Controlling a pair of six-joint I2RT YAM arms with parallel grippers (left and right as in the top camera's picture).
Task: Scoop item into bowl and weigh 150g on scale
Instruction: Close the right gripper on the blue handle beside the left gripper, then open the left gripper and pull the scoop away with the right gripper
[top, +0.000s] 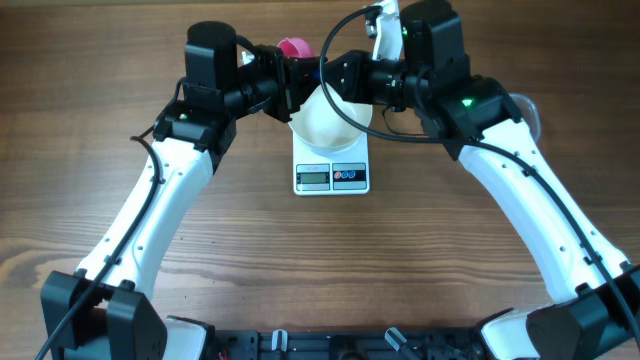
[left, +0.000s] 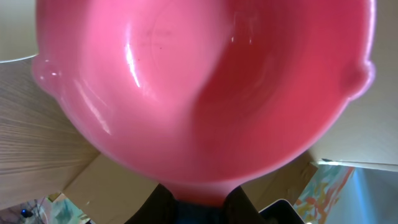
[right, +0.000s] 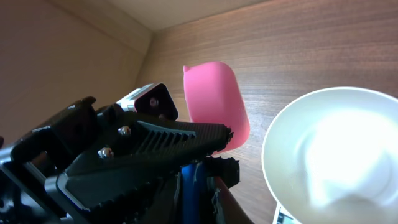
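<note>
1. Risk: the left arm (top: 165, 195) and right arm (top: 540, 190) converge over the table's (top: 90, 80) far-middle edge, so their wrists could collide.
2. Risk: a knock to the scale (top: 332, 177) would falsify the reading of the bowl (top: 325, 125) on it.
3. Pose: the left gripper (left: 199, 200) is clenched on the pink scoop (top: 294, 47) beyond the bowl's far rim. The right gripper (top: 335, 80) jaw state is indiscernible.
4. Item: no beads are visible.

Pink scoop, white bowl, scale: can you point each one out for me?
pink scoop (left: 199, 93), left wrist view, inside of its cup.
white bowl (right: 329, 155), right wrist view, its inner surface.
scale (top: 332, 177), overhead view, front panel beside the display.
</note>
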